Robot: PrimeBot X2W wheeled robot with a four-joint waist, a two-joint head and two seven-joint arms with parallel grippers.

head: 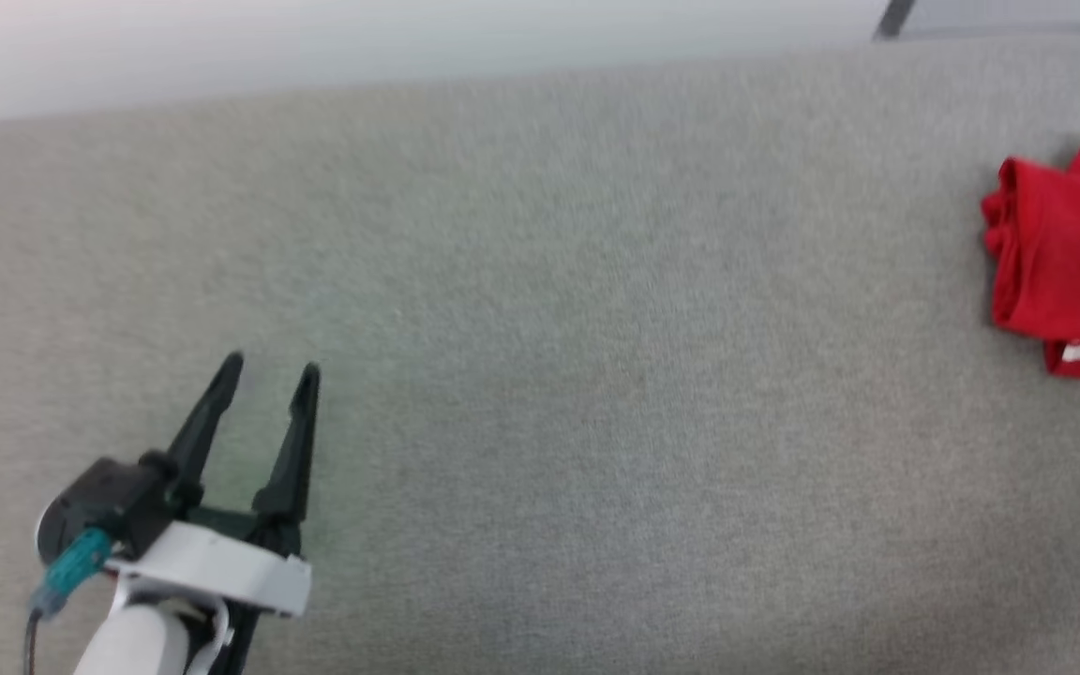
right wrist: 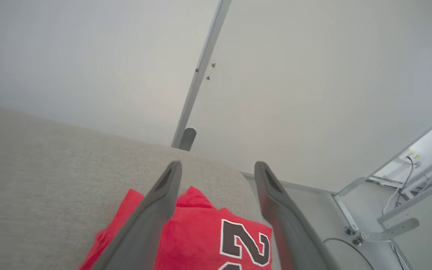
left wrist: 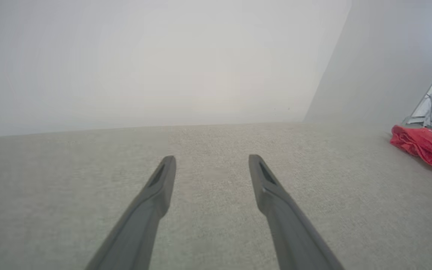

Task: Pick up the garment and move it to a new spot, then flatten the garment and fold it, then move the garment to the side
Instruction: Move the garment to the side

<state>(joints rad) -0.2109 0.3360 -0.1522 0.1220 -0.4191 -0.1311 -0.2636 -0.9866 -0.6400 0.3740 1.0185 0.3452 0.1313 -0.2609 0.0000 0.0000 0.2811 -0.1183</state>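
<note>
Grey cloth counter (head: 540, 328) is seen with the garment (head: 1056, 253) folded by its right edge, left claw (head: 273, 364) and right claw (right wrist: 218, 165) both spread wide and empty, so it could easily get dragged off that edge if snagged.

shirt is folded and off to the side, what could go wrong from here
1. The folded red T-shirt lies near the rounded end of the grey fabric surface, with the floor just beyond. A nudge might slide it off.
2. The right gripper is open with its fingers over the T-shirt. They are well above it, but moving down low could snag a fold and undo it.
</note>
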